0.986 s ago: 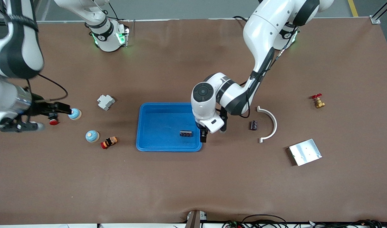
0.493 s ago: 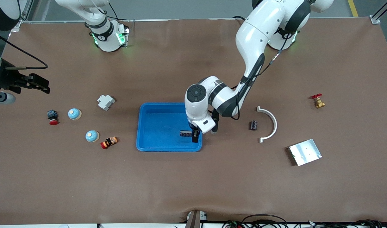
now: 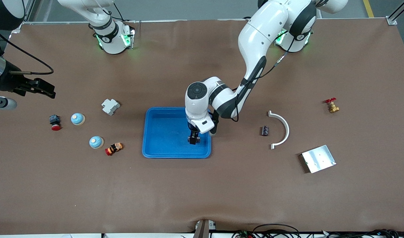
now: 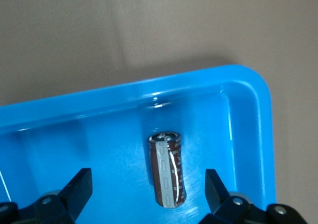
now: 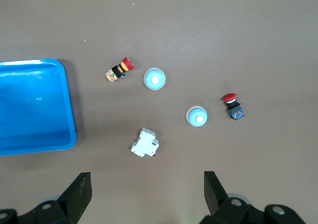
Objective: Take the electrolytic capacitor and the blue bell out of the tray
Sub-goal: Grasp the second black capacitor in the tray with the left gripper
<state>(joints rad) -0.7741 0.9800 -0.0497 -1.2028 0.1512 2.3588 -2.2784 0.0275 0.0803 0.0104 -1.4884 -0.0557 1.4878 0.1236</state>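
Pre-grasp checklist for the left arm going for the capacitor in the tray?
1. Left tool open: ok.
2. Capacitor lies between its fingers: ok.
3. Capacitor alone in the tray, nothing beside it: ok.
4. Fingers low enough to close: cannot tell.
5. Both blue bells, and, out of the tray: ok.
6. Right tool open, waiting above the table's right-arm end: ok.

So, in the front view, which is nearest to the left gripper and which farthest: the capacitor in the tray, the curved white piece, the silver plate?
1. Capacitor, in the blue tray, directly under the open left gripper.
2. Curved white piece, on the table toward the left arm's end.
3. Silver plate, farther toward that end and nearer the camera.
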